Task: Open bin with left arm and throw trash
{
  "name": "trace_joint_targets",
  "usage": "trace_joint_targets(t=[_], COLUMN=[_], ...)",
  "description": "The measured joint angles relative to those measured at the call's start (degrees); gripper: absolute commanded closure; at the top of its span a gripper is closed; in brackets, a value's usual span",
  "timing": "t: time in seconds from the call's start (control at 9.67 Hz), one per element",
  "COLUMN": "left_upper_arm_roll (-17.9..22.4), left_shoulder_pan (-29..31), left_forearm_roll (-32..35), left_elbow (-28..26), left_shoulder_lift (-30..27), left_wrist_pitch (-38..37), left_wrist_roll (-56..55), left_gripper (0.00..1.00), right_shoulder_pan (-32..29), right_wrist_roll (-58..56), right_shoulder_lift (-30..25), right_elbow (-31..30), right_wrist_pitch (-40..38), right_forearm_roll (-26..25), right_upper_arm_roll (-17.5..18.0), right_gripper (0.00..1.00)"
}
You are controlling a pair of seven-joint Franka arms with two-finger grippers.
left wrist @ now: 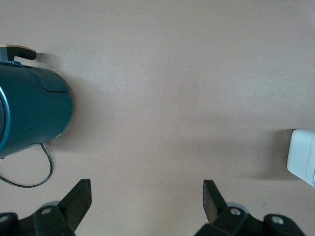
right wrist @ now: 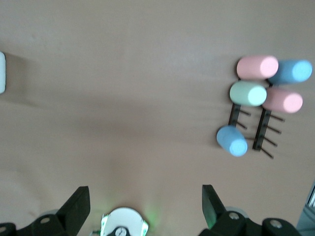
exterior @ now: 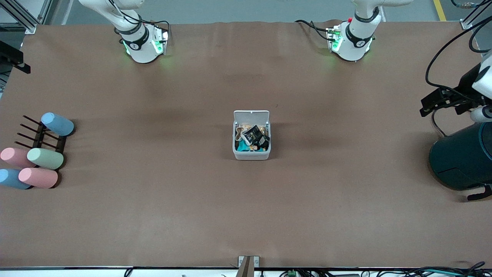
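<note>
The white bin (exterior: 250, 154) stands at the middle of the table with its lid (exterior: 251, 115) hinged up and open. Inside lie the crumpled black foil wrapper (exterior: 253, 134), the white paper loop (exterior: 240, 132) and other scraps; I cannot make out the dark disc. Both grippers show in the front view. My left gripper (left wrist: 146, 183) is open and empty, high over bare table between the bin (left wrist: 301, 157) and the teal cylinder (left wrist: 32, 110). My right gripper (right wrist: 145, 188) is open and empty, high over its own base (right wrist: 124, 223). The bin's edge (right wrist: 2, 73) also shows there.
A big dark teal cylinder (exterior: 463, 159) with the left gripper and cables (exterior: 446, 98) over it stands at the left arm's end. Several pastel cylinders (exterior: 45, 158) and a black peg rack (exterior: 42, 138) lie at the right arm's end.
</note>
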Motion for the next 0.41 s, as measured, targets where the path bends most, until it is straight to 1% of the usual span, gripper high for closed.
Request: trace_joint_targets(t=[0.1,0.41], left_upper_arm_roll=[0.0,0.0], left_shoulder_pan=[0.1,0.0], left_forearm_roll=[0.0,0.0], left_elbow=[0.0,0.0], left_shoulder_lift=[0.0,0.0], left_wrist_pitch=[0.0,0.0], left_wrist_roll=[0.0,0.0], left_gripper=[0.00,0.00], right_shoulder_pan=[0.3,0.4], right_wrist_roll=[0.3,4.6], right_shoulder_lift=[0.1,0.2], right_elbow=[0.0,0.0], right_wrist_pitch=[1.7,2.1], right_forearm_roll=[0.0,0.0], right_upper_arm_roll=[0.1,0.1], right_gripper=[0.00,0.00])
